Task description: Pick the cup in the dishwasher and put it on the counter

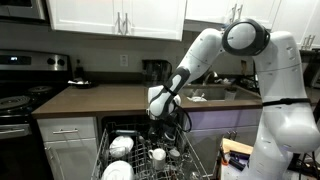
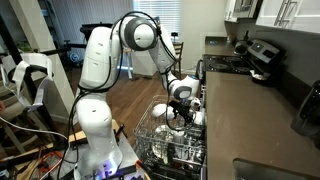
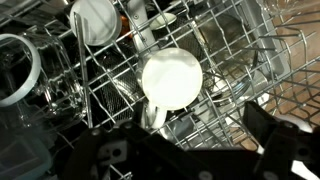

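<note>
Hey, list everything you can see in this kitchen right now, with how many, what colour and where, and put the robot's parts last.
dishwasher: one, dark inside, open, holding a grey wire rack
counter: one, dark brown, above the dishwasher
cup: one, white, in the rack
other dishes: several, white, in the same rack
stove: one, black-topped, at the counter's end
wall cabinets: several, white, above the counter
robot arm: one, white, reaching down to the dishwasher
gripper: one, dark, open, above the cup
</note>
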Tool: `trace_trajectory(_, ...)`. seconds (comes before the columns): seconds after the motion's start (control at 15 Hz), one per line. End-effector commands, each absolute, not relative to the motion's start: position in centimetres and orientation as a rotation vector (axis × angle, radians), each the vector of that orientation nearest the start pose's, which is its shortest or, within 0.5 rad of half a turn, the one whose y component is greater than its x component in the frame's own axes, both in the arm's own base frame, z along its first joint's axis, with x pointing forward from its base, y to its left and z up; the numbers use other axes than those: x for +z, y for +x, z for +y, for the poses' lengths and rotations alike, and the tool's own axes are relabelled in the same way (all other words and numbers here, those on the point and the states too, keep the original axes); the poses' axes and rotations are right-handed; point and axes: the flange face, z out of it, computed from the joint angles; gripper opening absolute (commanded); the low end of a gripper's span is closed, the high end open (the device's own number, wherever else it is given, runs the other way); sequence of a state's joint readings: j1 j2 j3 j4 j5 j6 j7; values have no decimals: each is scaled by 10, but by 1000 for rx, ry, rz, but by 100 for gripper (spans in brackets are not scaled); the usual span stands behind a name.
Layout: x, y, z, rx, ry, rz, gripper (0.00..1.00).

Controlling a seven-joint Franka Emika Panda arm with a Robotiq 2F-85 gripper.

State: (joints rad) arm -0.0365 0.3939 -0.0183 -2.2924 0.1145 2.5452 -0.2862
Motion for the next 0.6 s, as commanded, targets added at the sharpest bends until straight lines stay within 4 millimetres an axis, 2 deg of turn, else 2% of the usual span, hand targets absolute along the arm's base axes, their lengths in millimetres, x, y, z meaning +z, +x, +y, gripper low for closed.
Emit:
trace_trajectory(0.0,147,517,-31,160,-3072,-177,100)
trace_trajectory(0.33,118,520,-29,124,-3074,-174,100)
trace_trajectory(0.53,105,524,-26,42,-3098,-174,100)
